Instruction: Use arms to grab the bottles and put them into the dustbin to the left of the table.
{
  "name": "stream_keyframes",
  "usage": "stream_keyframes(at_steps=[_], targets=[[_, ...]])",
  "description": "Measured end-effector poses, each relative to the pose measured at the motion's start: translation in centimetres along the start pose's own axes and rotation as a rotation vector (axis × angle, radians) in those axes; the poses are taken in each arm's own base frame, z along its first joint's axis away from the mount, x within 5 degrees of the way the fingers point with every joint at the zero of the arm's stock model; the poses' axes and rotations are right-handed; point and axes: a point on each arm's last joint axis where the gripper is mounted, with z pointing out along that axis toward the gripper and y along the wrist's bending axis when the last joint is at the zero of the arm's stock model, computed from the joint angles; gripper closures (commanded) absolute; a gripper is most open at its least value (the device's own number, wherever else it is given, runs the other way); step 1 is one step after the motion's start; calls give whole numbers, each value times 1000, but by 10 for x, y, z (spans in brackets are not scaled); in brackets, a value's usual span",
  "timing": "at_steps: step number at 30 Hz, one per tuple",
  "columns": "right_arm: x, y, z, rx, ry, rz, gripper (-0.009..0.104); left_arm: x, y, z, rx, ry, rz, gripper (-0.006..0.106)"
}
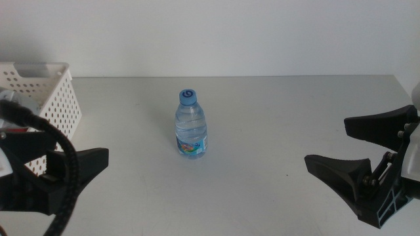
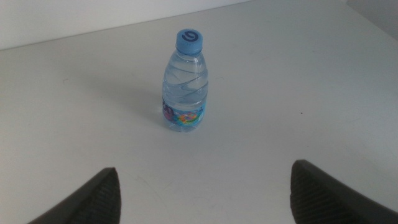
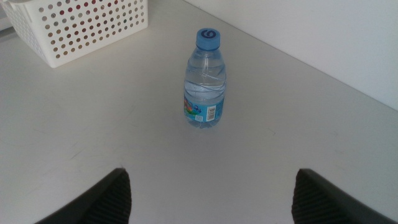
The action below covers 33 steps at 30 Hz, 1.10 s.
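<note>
Water bottle [image 1: 191,124] stands upright near the middle of the table [image 1: 275,118], blue cap [image 1: 189,96] on, clear body, colourful label band low on it. Nothing touching it. Same bottle in the left wrist view [image 2: 185,81] and in the right wrist view [image 3: 207,79], upright in both, barcode side facing the right wrist camera.

Dustbin [image 1: 41,92] is a white perforated basket at the table's far left, well apart from the bottle; in the middle view its left part runs out of frame. The right wrist view shows one corner of it [image 3: 81,28], beyond the bottle.

Left claw [image 1: 56,170] is at the near left, high over the table, jaws spread wide, nothing between them, pointing toward the bottle. A thick black cable [image 1: 62,190] loops in front of it. Left wrist view: both jaw tips far apart with the bottle centred ahead, not near them.

Right claw [image 1: 357,147] is at the near right edge, jaws also wide apart and holding nothing, well clear of the bottle.
</note>
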Motion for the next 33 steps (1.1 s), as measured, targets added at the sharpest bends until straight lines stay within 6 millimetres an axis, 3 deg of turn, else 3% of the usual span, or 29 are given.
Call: stream_keyframes(at_steps=[6,12,17,22,26,33], targets=[[0,0,0,0,0,0,29,-7,5,3,-53,-66,93,7],[0,0,0,0,0,0,29,-10,8,32,-65,-98,119,7],[0,0,0,0,0,0,29,16,7,63,-27,-164,86,7],[0,0,0,0,1,0,29,46,7,79,-1,-305,95,7],[0,0,0,0,1,0,29,69,9,93,5,-275,58,7],[0,0,0,0,1,0,29,76,10,125,5,-293,60,7]])
